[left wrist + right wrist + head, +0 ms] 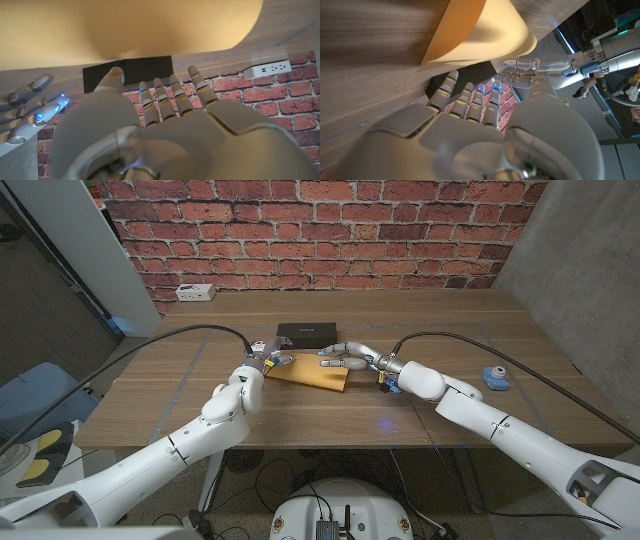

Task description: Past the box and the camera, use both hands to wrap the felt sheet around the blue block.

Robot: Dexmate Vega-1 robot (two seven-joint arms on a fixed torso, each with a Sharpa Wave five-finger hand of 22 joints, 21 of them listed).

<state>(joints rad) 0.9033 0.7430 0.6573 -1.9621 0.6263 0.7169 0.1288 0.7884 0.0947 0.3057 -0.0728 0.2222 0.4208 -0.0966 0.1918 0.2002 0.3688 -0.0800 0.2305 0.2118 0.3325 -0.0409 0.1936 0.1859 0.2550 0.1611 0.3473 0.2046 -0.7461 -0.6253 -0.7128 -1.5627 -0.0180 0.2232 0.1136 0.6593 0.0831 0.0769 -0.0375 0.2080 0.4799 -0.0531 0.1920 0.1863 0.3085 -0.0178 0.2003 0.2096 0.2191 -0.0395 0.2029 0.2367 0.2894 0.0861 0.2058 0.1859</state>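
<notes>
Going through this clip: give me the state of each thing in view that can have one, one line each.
felt sheet: on the table, one edge curled up
left hand: at the sheet's left end, grip not clear
right hand: at the sheet's right side, fingers extended, grip not clear
black box: closed, lying flat behind the sheet
blue block: on the table's right side

one high head view, two close wrist views

head camera looks down the wooden table (420, 420) toward the brick wall (330, 230); both wrist cameras sit close behind their hands, sharing the felt sheet (125, 27) and black box (145, 70).
</notes>
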